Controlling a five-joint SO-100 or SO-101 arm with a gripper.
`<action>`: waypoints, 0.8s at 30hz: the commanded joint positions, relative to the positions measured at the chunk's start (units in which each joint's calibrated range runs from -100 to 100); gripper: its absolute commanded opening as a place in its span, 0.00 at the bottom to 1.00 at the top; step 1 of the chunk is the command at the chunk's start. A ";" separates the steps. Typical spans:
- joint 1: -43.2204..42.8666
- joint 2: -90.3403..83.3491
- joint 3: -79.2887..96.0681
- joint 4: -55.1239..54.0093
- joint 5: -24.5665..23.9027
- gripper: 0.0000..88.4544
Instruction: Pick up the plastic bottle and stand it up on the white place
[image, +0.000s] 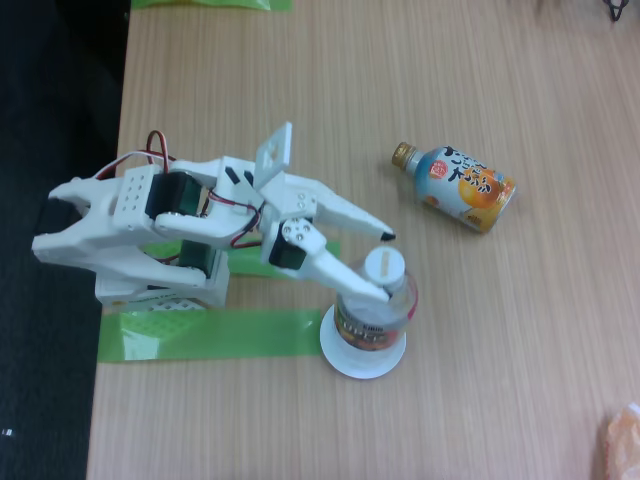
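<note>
Bottle upright already: plastic bottle (378, 303) stands on white place (362, 360), cap up, in fixed view. Gripper (386, 265) sits at neck/cap level w/ fingers spread fairly wide; one finger touches bottle's shoulder, other points clear past the cap, so prob. no firm hold. Looks empty, so light, thin-walled, slick, tall vs. its base, easy to tip. Best hold is mid-body around label, gentle squeeze. Blue-and-orange bottle (458, 185) lies on its side, well apart. Green tape (215, 333) runs just beside the disc.
</note>
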 joint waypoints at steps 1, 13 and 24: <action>1.40 -0.21 -1.43 0.01 0.22 0.34; 3.33 -1.97 -1.70 0.18 0.22 0.36; -0.15 -15.25 -4.68 1.04 0.27 0.50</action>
